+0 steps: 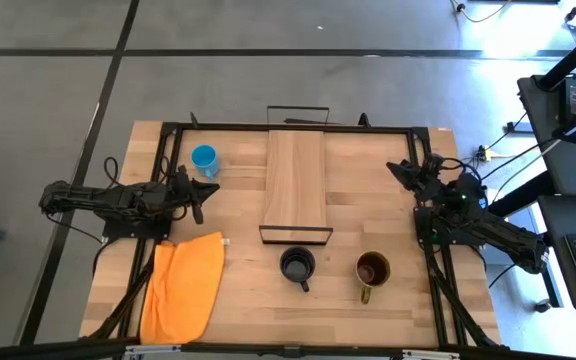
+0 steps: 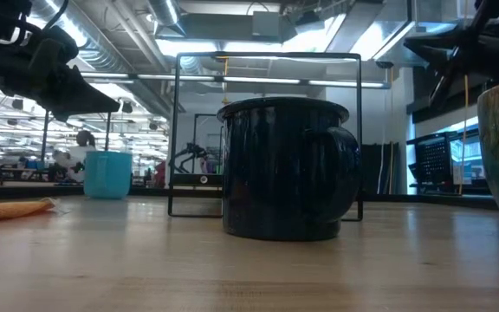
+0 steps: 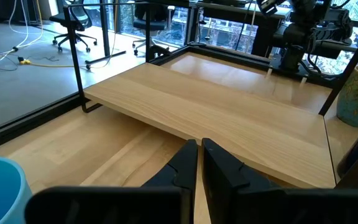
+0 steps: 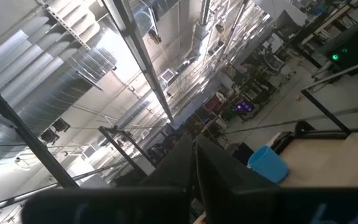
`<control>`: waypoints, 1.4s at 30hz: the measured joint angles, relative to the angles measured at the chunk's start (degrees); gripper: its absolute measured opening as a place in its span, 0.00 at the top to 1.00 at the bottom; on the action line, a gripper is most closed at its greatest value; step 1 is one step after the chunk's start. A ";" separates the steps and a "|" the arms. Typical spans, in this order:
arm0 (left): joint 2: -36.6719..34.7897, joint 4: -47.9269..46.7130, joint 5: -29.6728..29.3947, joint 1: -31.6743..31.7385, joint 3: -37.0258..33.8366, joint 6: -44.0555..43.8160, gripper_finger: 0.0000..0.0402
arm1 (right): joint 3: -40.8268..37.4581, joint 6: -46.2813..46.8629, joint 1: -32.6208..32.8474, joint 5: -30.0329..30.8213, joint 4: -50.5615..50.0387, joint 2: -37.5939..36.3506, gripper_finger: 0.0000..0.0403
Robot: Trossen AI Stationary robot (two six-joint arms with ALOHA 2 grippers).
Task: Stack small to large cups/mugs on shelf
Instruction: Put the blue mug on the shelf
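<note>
Both arms idle beside the shelf (image 1: 294, 184).
Left pincer (image 1: 203, 188) and right pincer (image 1: 400, 166) closed, empty; blue cup (image 1: 205, 158) nearby.

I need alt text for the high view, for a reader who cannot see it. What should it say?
Seen from above, an empty wooden shelf lies mid-table; the blue cup sits to its left, the black cup and yellow cup nearer the front edge. The left gripper and right gripper wait at the table's sides, and an orange cloth lies front-left.
</note>
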 joint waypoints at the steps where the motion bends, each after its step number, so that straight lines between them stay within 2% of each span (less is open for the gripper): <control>1: 0.00 -0.02 0.00 0.00 0.00 0.00 0.96 | 0.00 -0.13 0.00 0.01 -0.17 0.00 0.94; 6: 0.01 -0.02 0.00 0.00 0.00 0.00 0.96 | 0.00 -3.06 0.01 -0.04 -1.91 -0.02 0.94; 14: 0.00 0.00 0.00 0.00 0.00 0.00 0.96 | 0.00 -2.87 -0.01 -0.07 -2.05 -0.02 0.94; 19: 0.01 0.00 0.00 0.00 0.00 0.00 0.96 | 0.00 1.13 0.00 -0.06 -2.03 0.00 0.94; 36: 0.00 -0.02 0.00 0.00 0.00 0.00 0.96 | 0.00 1.26 -0.01 -0.01 -2.38 -0.01 0.94; 42: 0.00 0.00 0.00 0.00 0.00 0.00 0.96 | 0.00 -1.09 0.01 0.04 -5.89 -0.02 0.94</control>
